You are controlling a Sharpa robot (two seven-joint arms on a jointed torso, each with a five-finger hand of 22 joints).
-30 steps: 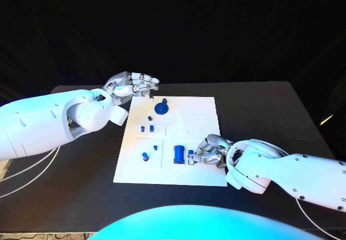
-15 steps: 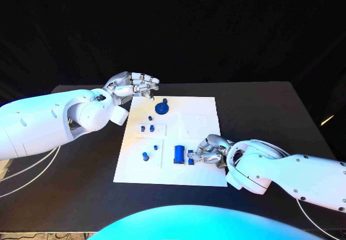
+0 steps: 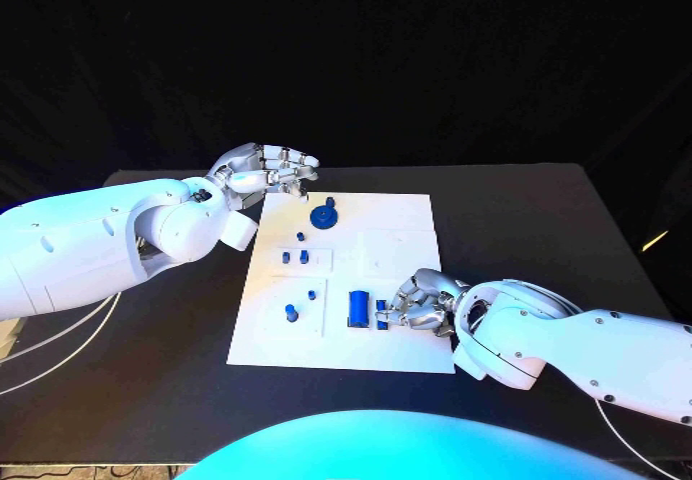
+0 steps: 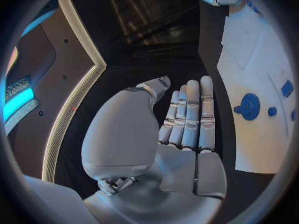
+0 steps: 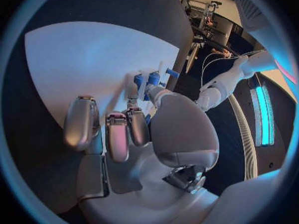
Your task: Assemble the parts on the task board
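Nothing has shifted since the earlier frames; both arms hold their stations. Left hand [image 3: 268, 167] hovers off the far-left corner of the task board [image 3: 397, 215], fingers curled together, nothing in them. Blue gear part [image 3: 323, 214] lies just beside it on the board. Right hand [image 3: 421, 300] rests at the board's near edge, fingers bunched on a small blue part [image 3: 382, 313], seemingly pinching it, though the contact is half hidden. Long blue part [image 3: 358, 307] lies just beside.
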